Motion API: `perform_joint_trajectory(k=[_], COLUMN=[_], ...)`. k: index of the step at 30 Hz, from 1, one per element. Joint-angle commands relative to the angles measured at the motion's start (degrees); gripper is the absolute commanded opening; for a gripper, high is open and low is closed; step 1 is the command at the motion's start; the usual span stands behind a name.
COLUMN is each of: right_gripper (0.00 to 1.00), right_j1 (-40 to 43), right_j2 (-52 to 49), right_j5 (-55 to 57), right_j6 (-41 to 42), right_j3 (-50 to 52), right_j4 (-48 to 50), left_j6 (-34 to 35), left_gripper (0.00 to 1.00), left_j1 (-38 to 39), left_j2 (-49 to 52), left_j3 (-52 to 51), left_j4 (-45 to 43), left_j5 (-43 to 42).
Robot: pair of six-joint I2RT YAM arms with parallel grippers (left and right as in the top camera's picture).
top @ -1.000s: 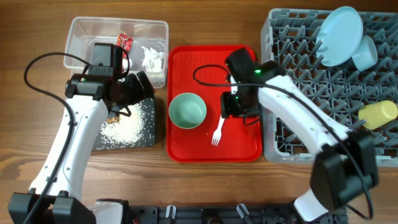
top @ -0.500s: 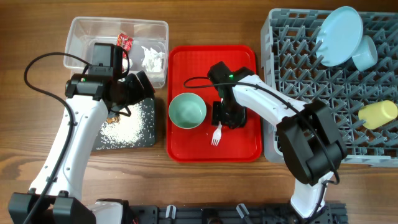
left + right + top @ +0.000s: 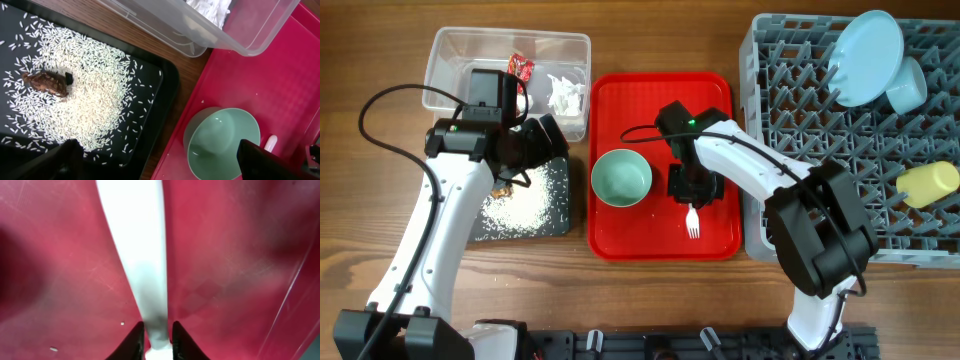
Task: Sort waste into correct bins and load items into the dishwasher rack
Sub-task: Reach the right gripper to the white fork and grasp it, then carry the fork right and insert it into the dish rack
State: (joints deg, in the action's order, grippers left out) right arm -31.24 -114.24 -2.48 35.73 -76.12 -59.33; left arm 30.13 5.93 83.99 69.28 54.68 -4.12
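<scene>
Tines of the white fork (image 3: 692, 222) point toward the near rim of the red tray (image 3: 620, 235); right claw (image 3: 155, 341) pinches its handle; pale green bowl (image 3: 621, 177) stands beside, apart; left claw (image 3: 160, 162) hangs spread wide over the black tray (image 3: 169, 95) edge.

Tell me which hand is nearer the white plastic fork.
Right. The right hand pinches the white plastic fork; the left hand hovers by the black rectangular tray, beyond the pale green bowl.
</scene>
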Motion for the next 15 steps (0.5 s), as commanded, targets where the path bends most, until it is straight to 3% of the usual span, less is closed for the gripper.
perform_joint_trajectory(k=[1,7,9,15], right_gripper=[0.18,0.2,0.26,0.26], right_j1=[0.0,0.0,0.0,0.0], right_j2=[-0.8,-0.8,-0.8,-0.8], right_j5=[1.0,1.0,1.0,0.7], right_j6=[-1.6,-5.5,-6.1,-7.2], right_j3=[0.8,0.8,0.9,3.0], right_j4=[-0.4,0.2,0.2,2.3], left_j6=[0.2,0.2,0.2,0.2], left_gripper=[1.0,1.0,1.0,1.0], left_j1=[-0.2,-0.2,-0.2,-0.2], left_j2=[-1.0,-1.0,-1.0,-1.0], left_j3=[0.1,0.1,0.1,0.1], left_j4=[0.1,0.1,0.3,0.3], left_j5=[1.0,1.0,1.0,1.0])
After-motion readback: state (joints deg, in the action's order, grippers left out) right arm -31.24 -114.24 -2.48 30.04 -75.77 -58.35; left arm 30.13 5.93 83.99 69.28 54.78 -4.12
